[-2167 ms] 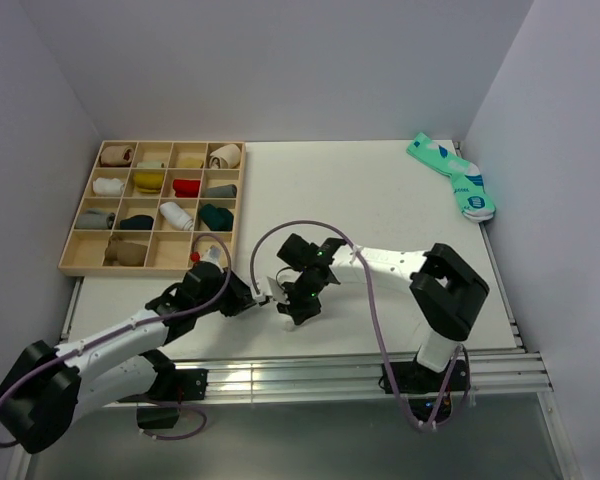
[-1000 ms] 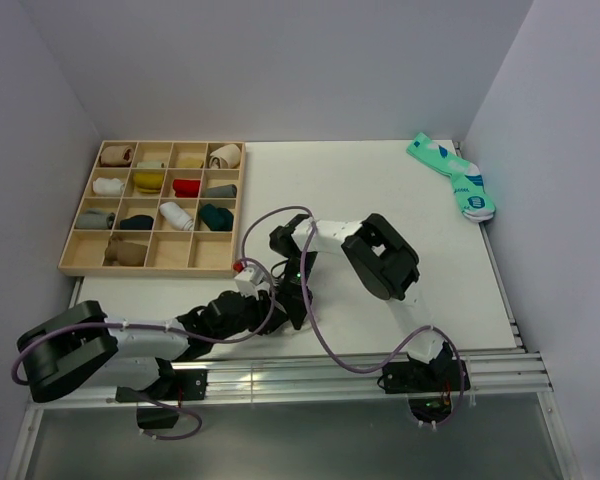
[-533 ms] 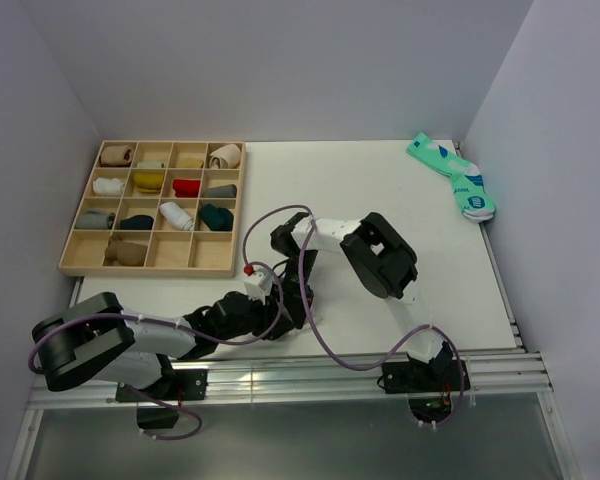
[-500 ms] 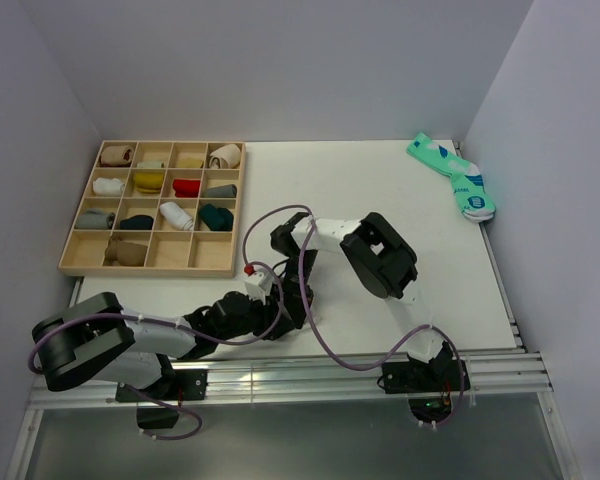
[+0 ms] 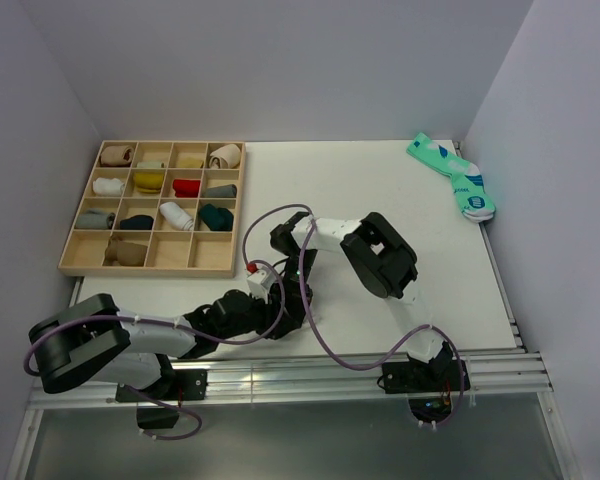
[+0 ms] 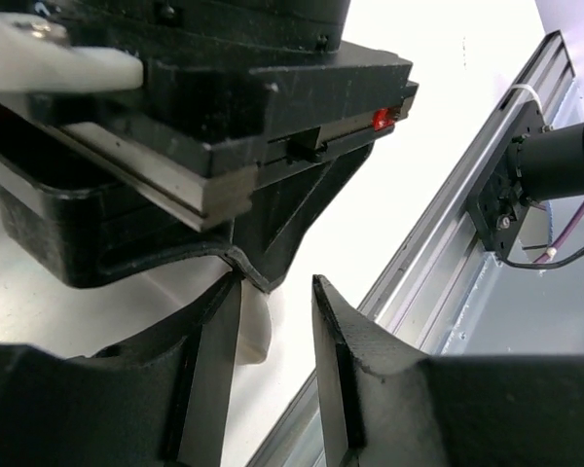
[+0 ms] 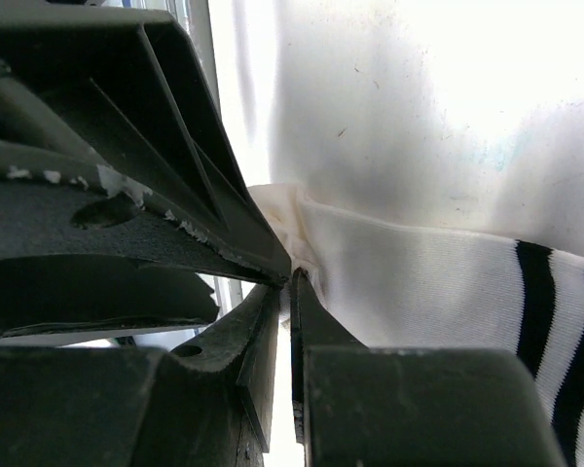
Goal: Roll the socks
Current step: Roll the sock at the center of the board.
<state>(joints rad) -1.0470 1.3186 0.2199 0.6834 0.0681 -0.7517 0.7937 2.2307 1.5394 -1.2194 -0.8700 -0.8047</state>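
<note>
The right gripper (image 7: 288,282), fingers pressed together, pinches the edge of the white sock (image 7: 419,282), lower right of its wrist view. The left gripper (image 6: 275,292) stands parted alongside. Risks: the thin hold may slip, and the crowded grippers may collide.

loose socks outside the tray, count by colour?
teal sock: 1
white striped sock: 1
Total: 2
</note>
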